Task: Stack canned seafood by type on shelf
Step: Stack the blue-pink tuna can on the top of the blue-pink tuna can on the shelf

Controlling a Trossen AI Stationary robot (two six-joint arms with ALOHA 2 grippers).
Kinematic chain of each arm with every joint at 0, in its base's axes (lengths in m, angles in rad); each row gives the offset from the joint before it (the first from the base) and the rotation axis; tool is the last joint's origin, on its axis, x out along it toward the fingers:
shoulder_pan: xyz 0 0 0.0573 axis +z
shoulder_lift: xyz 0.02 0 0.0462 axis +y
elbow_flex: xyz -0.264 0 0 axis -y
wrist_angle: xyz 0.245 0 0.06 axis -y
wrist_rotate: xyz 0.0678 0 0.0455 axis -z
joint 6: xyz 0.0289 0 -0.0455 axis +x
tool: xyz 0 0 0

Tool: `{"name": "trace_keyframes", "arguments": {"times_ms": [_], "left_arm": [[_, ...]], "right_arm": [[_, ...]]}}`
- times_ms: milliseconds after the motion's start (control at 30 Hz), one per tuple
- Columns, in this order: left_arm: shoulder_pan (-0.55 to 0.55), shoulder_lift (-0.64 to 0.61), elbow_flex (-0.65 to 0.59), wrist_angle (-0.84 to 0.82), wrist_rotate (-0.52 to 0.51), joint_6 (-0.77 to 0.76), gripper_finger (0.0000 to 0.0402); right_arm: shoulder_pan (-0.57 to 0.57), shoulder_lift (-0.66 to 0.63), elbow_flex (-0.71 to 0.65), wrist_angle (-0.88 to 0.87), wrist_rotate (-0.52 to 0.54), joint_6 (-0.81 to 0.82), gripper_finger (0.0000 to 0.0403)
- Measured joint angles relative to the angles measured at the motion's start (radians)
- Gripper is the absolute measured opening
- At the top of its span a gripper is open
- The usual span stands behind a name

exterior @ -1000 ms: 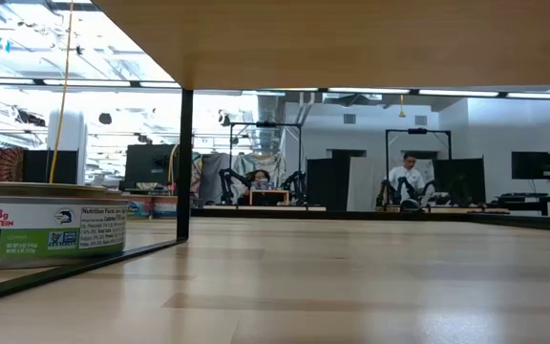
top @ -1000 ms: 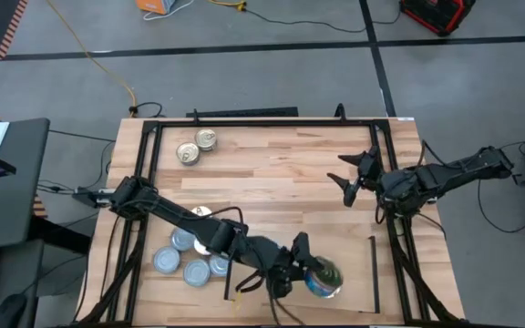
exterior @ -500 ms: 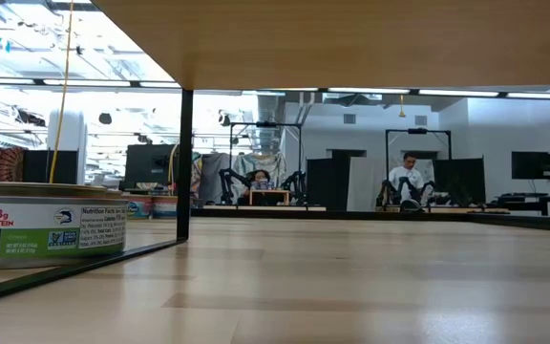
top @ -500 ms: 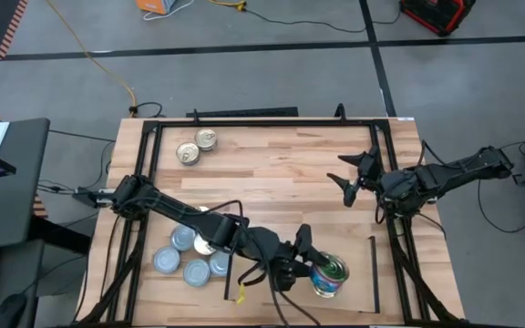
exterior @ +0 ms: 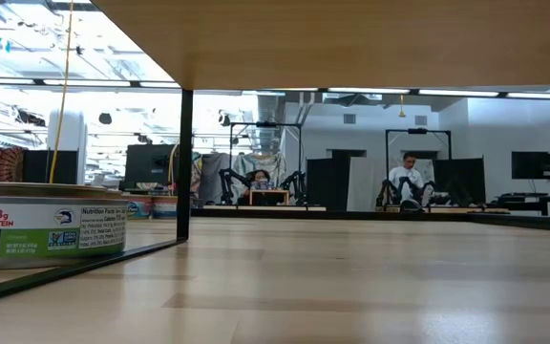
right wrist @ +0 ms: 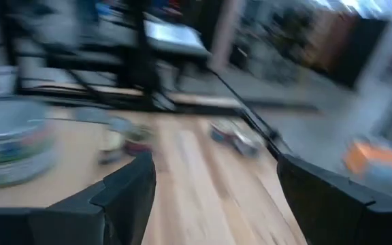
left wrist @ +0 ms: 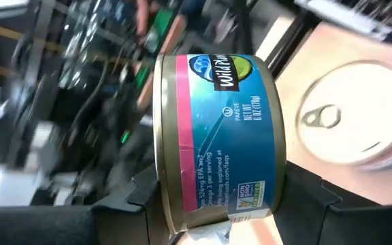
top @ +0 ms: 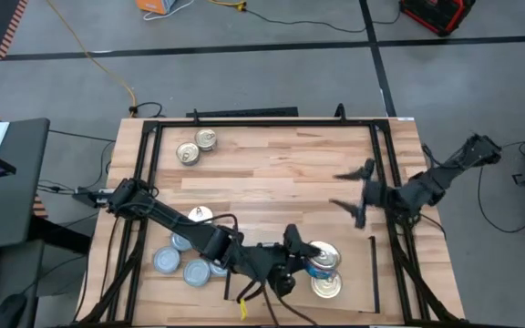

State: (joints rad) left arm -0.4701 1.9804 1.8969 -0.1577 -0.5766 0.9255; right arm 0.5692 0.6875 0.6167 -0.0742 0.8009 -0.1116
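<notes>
My left gripper [top: 304, 259] is over the shelf [top: 357, 277] at the table's near side, shut on a blue-labelled tin [top: 323, 259]. Just nearer on the shelf lies a gold-lidded tin [top: 327, 285], lid up [left wrist: 356, 112]. Several silver-blue-lidded tins [top: 186, 261] sit on the table left of the shelf. Two gold-lidded tins [top: 195, 147] sit at the far left. My right gripper [top: 352, 192] hovers open at the table's right side, with nothing between its fingers [right wrist: 124, 194]. In the low view one tin [exterior: 48, 229] stands beside the shelf's black leg [exterior: 185, 162]. My left gripper pinches the blue-labelled tin [left wrist: 216, 136] between its two fingers, one at each flat end near the rim [left wrist: 163, 190]. The fingers come nearly level from the table's left. The tin is lifted clear of the shelf, held upright, label toward the wrist camera.
Black frame rails [top: 386, 164] run along the table's left, right and far edges. The shelf's thin black strip [top: 373, 270] lies close to the right rail. Bare wood [top: 281, 173] fills the table's middle.
My left gripper has turned at the wrist and swung the blue-labelled tin toward the far edge, so the gold-lidded tin now shows beside it. My right gripper has rolled and moved toward the near edge as its arm swung round, still open.
</notes>
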Motion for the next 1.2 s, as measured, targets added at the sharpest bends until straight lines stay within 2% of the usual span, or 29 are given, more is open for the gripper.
{"name": "trace_keyframes", "arguments": {"times_ms": [100,233,300,567,667,833,900,1033,1200], "left_arm": [[-0.009,0.0,0.003,-0.007,-0.108,-0.025,0.019],[-0.017,0.0,0.015,-0.006,-0.229,-0.036,0.0189],[-0.02,0.0,0.016,-0.005,-0.241,-0.068,0.0189],[-0.036,0.001,0.016,-0.021,-0.246,-0.206,0.0189],[-0.037,0.001,0.016,-0.059,-0.18,-0.323,0.0189],[-0.036,0.001,0.016,-0.049,0.135,-0.497,0.0189],[-0.038,0.001,0.016,-0.023,0.202,-0.511,0.0189],[-0.048,0.001,0.015,0.054,0.213,-0.505,0.0189],[-0.061,0.022,0.016,0.186,0.209,-0.405,0.0189]], "right_arm": [[0.093,0.032,0.0,0.025,-0.002,-0.104,0.033],[0.192,0.046,0.0,0.028,0.051,-0.152,0.033],[0.228,0.043,0.0,0.028,0.084,-0.151,0.033],[0.344,0.058,0.0,0.068,0.089,-0.141,0.033],[0.359,0.104,0.0,0.12,0.089,-0.158,0.033],[0.392,0.131,0.0,0.237,0.09,-0.196,0.033],[0.404,0.131,0.0,0.268,0.091,-0.202,0.033],[0.412,0.13,0.0,0.315,0.091,-0.204,0.033],[0.399,0.131,0.001,0.354,0.091,-0.2,0.033]]}}
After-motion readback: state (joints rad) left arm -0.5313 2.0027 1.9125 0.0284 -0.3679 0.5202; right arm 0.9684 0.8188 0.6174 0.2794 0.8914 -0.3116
